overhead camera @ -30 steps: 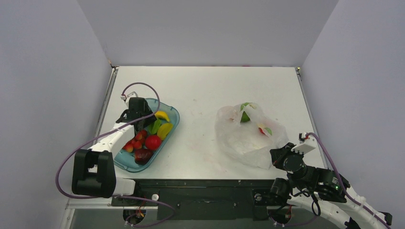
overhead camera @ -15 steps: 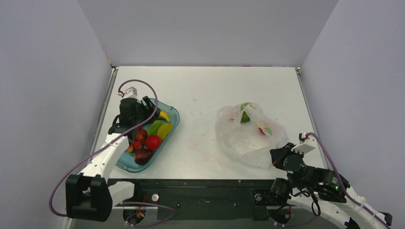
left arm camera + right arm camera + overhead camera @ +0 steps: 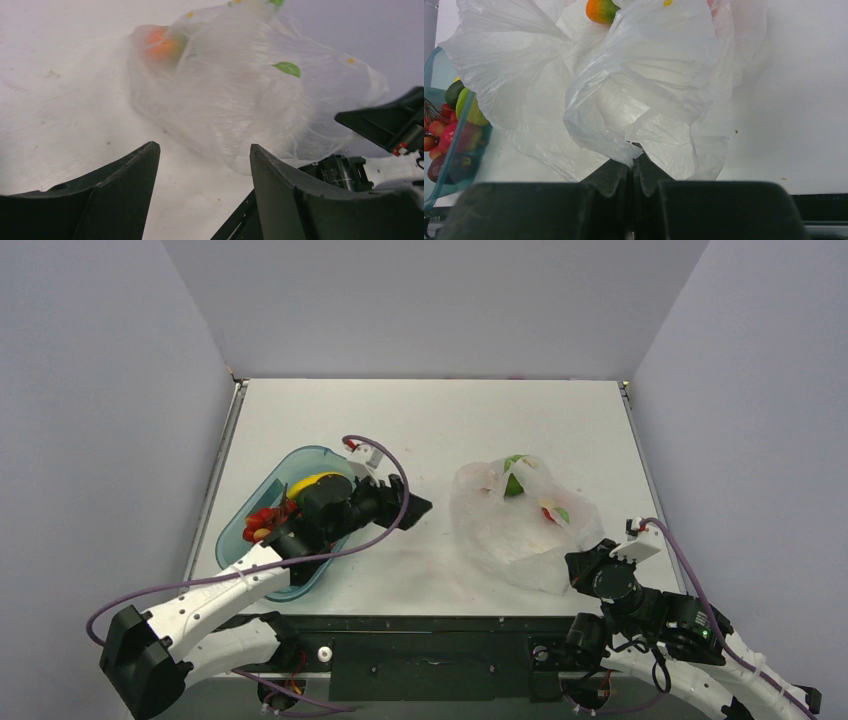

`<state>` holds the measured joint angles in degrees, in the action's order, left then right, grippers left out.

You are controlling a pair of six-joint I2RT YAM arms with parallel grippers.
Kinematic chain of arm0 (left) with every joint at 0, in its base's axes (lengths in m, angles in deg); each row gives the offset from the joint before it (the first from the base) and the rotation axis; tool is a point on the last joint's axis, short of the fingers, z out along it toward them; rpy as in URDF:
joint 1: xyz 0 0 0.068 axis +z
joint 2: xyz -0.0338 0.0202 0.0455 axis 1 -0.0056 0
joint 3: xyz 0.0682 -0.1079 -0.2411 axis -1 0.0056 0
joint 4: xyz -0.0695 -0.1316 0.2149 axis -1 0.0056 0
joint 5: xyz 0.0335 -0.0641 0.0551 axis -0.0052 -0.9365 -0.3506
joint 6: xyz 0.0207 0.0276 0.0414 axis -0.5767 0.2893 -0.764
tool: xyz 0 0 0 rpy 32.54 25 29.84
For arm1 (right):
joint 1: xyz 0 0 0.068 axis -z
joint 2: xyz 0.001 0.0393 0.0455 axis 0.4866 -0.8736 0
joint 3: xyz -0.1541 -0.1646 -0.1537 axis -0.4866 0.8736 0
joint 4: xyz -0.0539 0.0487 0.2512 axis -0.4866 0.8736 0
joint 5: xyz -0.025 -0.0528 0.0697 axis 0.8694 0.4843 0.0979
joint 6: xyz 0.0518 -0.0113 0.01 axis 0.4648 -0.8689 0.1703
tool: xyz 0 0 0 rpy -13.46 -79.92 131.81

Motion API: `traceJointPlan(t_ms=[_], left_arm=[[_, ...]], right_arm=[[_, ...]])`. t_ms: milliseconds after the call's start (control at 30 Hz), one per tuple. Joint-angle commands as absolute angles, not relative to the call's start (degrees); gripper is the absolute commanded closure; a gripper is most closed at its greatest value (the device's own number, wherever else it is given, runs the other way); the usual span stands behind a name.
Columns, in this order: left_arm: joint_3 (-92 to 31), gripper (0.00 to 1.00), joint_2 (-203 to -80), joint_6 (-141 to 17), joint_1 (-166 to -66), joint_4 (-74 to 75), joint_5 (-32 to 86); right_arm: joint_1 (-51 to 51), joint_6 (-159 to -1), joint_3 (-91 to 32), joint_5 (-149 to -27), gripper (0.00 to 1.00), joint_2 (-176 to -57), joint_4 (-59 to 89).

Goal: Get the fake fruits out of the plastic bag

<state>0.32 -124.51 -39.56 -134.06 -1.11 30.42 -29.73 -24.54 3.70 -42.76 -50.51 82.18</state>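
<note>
The plastic bag (image 3: 520,530) lies crumpled right of the table's middle. Through it show an orange-green mango (image 3: 601,10), a green fruit (image 3: 513,485) and a red-and-green piece (image 3: 553,512). My right gripper (image 3: 631,159) is shut on a twisted fold at the bag's near corner (image 3: 560,575). My left gripper (image 3: 412,508) hovers open and empty between the tray and the bag, pointing at the bag (image 3: 235,95), a short gap off it. More fake fruits lie in the teal tray (image 3: 300,452): a yellow banana (image 3: 315,480), a green piece (image 3: 466,107) and a red apple (image 3: 465,137).
A cluster of small red berries (image 3: 262,523) lies in the tray's left part, and the left arm crosses over the tray. Grey walls close the table on three sides. The right arm's body (image 3: 385,125) sits to the near right of the bag's near corner.
My left arm has swung from over the tray to the right, toward the bag, with its jaws open and empty. The right gripper and the bag have not moved.
</note>
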Motion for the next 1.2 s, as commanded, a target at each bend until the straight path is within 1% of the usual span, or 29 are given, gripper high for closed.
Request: traceJointPlan(t_ms=[0,167,267,433,500,667,833,1000,1167], left_arm=[[-4.7,0.37,-129.0,-44.1,-144.0,-12.3,34.0],[-13.3,0.39,-140.1,-45.9,-152.0,-12.6,34.9],[-16.8,0.4,-144.5,-46.7,-153.9,-12.2,36.4],[-19.5,0.4,-146.3,-46.4,-154.5,-10.5,39.7],[-20.4,0.4,-146.9,-46.2,-154.5,-8.1,41.4],[-23.0,0.4,-151.8,-46.2,-154.4,-4.5,40.4],[-25.9,0.4,-157.3,-45.5,-153.6,-3.7,38.4],[-32.5,0.41,-164.6,-43.1,-150.7,-1.9,33.4],[-38.8,0.4,-171.4,-43.6,-150.3,-1.5,30.6]], right_arm=[[-29.4,-26.6,3.2,-43.7,1.0,-50.5,79.2],[-29.4,-31.9,1.4,-48.3,1.0,-50.1,72.7],[-29.5,-35.6,-0.2,-51.7,1.0,-53.1,67.0],[-29.6,-40.0,-3.7,-64.5,1.0,-59.8,57.0],[-29.7,-40.5,-4.3,-66.9,1.0,-61.9,54.3],[-29.8,-40.9,-3.6,-65.9,1.0,-61.1,53.3],[-29.8,-39.6,-2.0,-64.4,1.0,-57.2,55.9],[-29.7,-38.3,-1.2,-62.6,1.0,-53.9,59.1],[-29.8,-37.6,-0.9,-61.9,1.0,-52.6,60.9]])
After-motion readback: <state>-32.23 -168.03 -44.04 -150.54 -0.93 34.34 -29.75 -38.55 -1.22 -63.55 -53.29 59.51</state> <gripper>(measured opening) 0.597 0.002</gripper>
